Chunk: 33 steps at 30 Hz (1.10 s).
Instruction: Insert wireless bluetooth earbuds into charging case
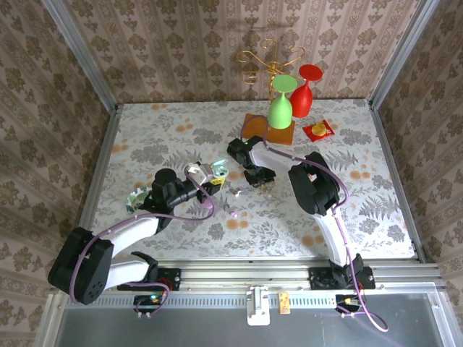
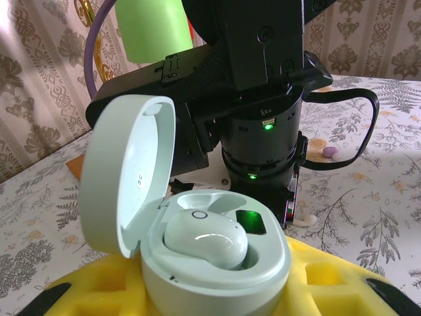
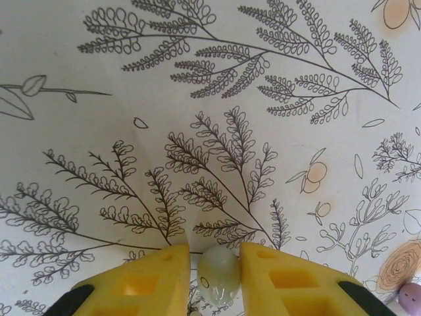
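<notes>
A pale green charging case [image 2: 217, 263] sits between yellow pads, its lid [image 2: 128, 178] swung up to the left, with my left gripper [image 2: 217, 293] shut on it. One whitish earbud [image 2: 204, 240] lies seated in the case. In the top view this gripper [image 1: 211, 173] is left of centre. My right gripper [image 1: 262, 181] points down at the table just beyond it. Its yellow pads [image 3: 283, 280] flank a pale greenish earbud [image 3: 219, 273] on the cloth; the right pad touches it and a thin gap shows on the left. A purple earbud [image 3: 409, 296] lies to the right.
Two more loose earbuds [image 1: 235, 192] [image 1: 233, 215] lie on the patterned cloth between the arms. At the back stand a green cup [image 1: 281, 108], a red cup [image 1: 304, 90], an orange board [image 1: 268, 129], a gold rack [image 1: 269, 58] and a red packet [image 1: 318, 130].
</notes>
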Tool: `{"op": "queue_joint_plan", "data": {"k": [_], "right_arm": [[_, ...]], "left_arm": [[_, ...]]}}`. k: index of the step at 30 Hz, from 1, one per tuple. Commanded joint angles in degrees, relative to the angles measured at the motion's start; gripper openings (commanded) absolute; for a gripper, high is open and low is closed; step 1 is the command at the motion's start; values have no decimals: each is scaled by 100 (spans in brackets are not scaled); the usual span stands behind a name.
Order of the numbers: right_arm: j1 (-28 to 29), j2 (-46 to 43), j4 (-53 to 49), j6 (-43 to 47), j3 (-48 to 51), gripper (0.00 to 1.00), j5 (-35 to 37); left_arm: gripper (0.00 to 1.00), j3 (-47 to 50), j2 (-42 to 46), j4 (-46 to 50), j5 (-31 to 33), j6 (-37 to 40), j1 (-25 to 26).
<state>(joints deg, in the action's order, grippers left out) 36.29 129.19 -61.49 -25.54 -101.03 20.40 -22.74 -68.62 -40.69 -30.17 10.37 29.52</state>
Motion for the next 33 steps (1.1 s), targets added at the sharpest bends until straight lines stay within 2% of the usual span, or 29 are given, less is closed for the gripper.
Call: {"op": "queue_joint_plan", "data": {"k": [1, 7, 10, 13, 19, 24, 29, 33], "right_arm": [[14, 155, -254, -44, -72, 23, 216], [-8, -450, -141, 46, 184, 21, 131], [-62, -1105, 212, 149, 551, 20, 40], [-139, -1953, 904, 457, 1132, 18, -385], [-192, -3614, 2187, 1185, 2110, 16, -1817], [-215, -4723, 3810, 1339, 2975, 15, -3835], [-245, -4903, 4752, 979, 3240, 15, -5317], [-246, -4903, 5095, 833, 3342, 15, -5781]], "left_arm": [[23, -79, -22, -150, -92, 98, -47], [24, -72, -88, -191, -141, 79, -56], [24, -72, -154, -314, -231, -20, -69], [24, -105, -178, -366, -311, -77, -78], [24, -160, -187, -394, -558, -114, -95], [24, -196, -226, -500, -913, -207, -95], [24, -239, -248, -664, -1270, -428, -100], [24, -279, -231, -743, -1482, -574, -104]]}}
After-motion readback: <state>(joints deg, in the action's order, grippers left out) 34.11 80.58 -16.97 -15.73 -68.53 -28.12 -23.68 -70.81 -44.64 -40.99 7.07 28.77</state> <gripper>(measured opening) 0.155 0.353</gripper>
